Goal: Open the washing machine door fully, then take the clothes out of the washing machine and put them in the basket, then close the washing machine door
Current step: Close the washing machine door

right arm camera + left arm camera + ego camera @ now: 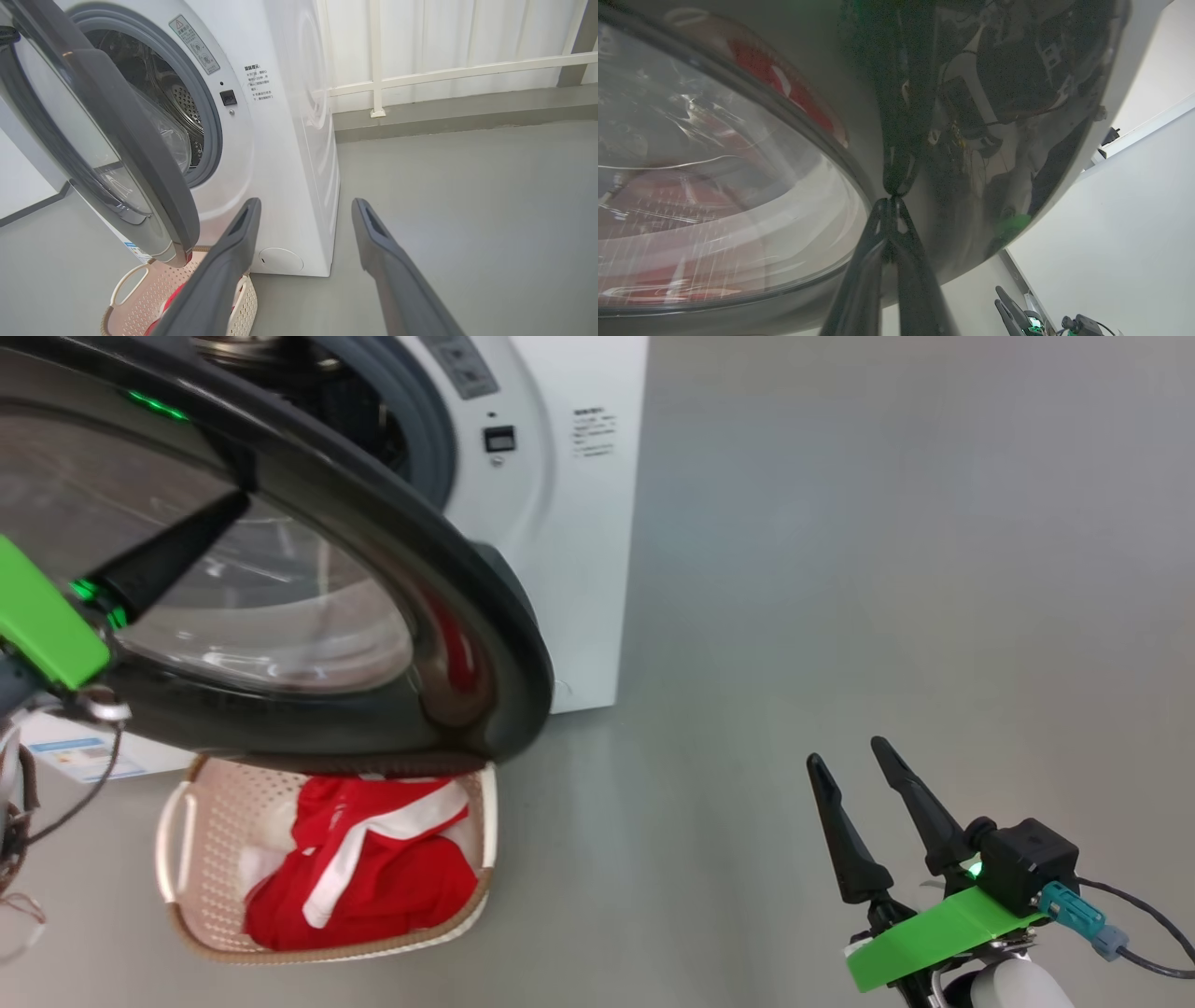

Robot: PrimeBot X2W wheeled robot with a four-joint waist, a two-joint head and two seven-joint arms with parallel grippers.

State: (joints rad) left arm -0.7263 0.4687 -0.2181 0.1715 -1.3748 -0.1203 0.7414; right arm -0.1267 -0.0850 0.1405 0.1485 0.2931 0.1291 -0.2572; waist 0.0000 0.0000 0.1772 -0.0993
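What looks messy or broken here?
Nothing really. The red clothes lie inside the basket. The washing machine door hangs part open above the basket, with the shut left hand touching its black rim. It just isn't closed yet.

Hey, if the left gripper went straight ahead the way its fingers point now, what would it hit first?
The washing machine door. The left gripper, shut, points at the door's glossy black rim, and its tips look to be touching it, though contact is hard to confirm.
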